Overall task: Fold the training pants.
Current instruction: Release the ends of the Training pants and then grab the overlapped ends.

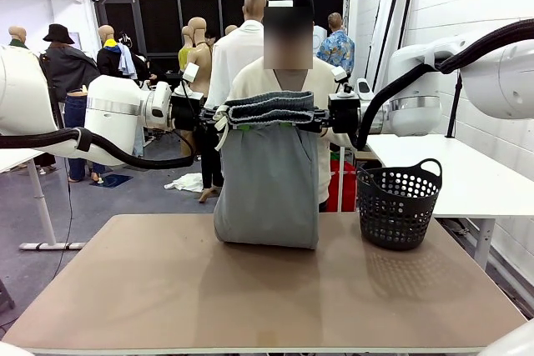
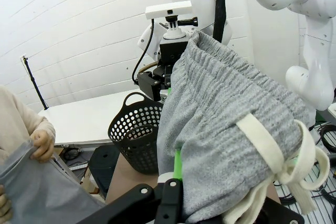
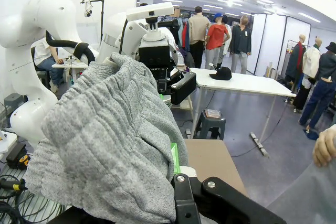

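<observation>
The training pants [image 1: 267, 181] are light grey and hang by their gathered waistband [image 1: 263, 108] above the table's middle. Their lower end rests on the table [image 1: 250, 289]. My left gripper [image 1: 219, 114] is shut on the waistband's left end, beside the white drawstring [image 2: 278, 156]. My right gripper [image 1: 315, 116] is shut on the right end. In the left wrist view my left gripper [image 2: 220, 203] pinches bunched grey cloth [image 2: 226, 124] against a green pad [image 2: 177, 163]. The right wrist view shows my right gripper [image 3: 157, 192] doing the same. A person's hand [image 2: 42, 145] holds the grey fabric lower down.
A black perforated basket [image 1: 399, 202] stands on the table's right side, close to the hanging pants. Behind the pants stands the person [image 1: 288, 81], whose other hand [image 3: 325, 148] shows at the picture's edge. A white table [image 1: 467, 172] lies to the right.
</observation>
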Controlling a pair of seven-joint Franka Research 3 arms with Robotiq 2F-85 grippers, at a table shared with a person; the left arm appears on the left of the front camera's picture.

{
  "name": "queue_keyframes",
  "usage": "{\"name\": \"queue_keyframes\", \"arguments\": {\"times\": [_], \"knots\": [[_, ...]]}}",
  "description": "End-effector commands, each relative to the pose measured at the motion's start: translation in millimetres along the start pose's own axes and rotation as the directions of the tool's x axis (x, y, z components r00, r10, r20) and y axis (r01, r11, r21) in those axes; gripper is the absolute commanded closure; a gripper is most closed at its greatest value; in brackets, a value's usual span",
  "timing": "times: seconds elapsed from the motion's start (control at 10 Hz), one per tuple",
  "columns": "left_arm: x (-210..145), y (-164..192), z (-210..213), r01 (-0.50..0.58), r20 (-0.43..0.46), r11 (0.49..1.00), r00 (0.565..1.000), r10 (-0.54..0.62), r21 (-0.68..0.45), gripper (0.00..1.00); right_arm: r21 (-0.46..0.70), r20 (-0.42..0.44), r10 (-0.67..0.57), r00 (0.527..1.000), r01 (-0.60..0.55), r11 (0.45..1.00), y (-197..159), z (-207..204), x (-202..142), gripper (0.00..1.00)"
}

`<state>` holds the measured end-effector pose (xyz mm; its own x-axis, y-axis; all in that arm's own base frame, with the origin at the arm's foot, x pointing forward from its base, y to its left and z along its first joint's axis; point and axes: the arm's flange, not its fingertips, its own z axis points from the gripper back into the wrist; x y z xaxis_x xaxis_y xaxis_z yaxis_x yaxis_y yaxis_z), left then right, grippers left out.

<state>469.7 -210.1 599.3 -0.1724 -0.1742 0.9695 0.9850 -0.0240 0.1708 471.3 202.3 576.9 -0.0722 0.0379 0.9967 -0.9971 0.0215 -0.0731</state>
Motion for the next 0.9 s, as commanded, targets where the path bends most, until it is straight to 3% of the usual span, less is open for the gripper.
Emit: {"name": "queue_keyframes", "arguments": {"times": [0.0, 0.8], "knots": [[3.0, -3.1, -0.1, 0.011, 0.019, 1.0, 1.0, -0.011, 0.019, 1.0, 0.009, 0.004, 0.001, 1.0, -0.001, 1.0, 1.0, -0.9, 1.0, 1.0], [3.0, -3.1, -0.1, 0.011, 0.019, 1.0, 1.0, -0.011, 0.019, 1.0, 0.009, 0.004, 0.001, 1.0, -0.001, 1.0, 1.0, -0.9, 1.0, 1.0]]}}
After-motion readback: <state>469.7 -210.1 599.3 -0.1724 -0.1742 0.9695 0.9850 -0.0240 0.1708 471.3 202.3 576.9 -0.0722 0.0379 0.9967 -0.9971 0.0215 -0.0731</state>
